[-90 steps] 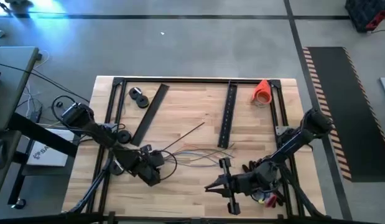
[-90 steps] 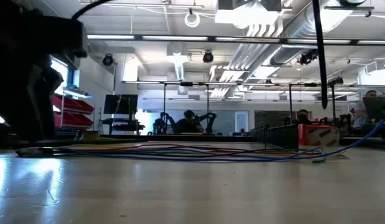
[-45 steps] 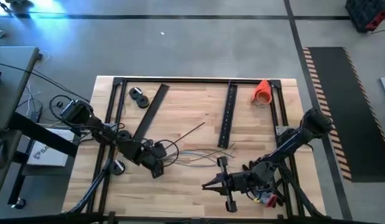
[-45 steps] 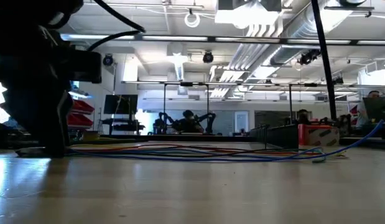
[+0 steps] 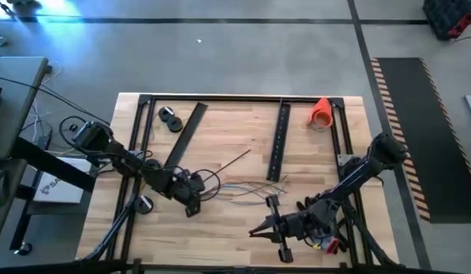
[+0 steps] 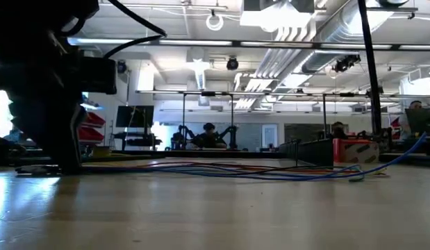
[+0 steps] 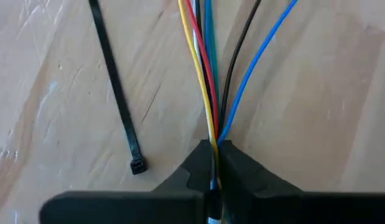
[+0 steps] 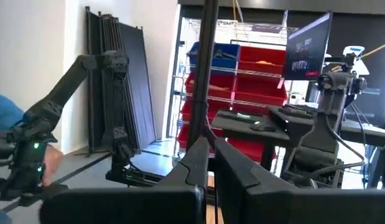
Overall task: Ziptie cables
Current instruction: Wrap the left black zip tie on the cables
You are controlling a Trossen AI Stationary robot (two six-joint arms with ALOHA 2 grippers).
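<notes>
orange cone [image 5: 320, 111], blk strips [image 5: 279, 140], blk discs [image 5: 170, 119]

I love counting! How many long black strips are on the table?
2. One strip lies slanted on the left, by the black discs. The other lies nearly straight on the right, by the orange cone. None looks hidden.

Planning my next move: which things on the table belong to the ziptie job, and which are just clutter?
Job: cables, pinched in the left gripper; zip tie in the right gripper; spare zip tie beside the cables.
Lying about: two perforated black strips, orange cone, black discs.
</notes>
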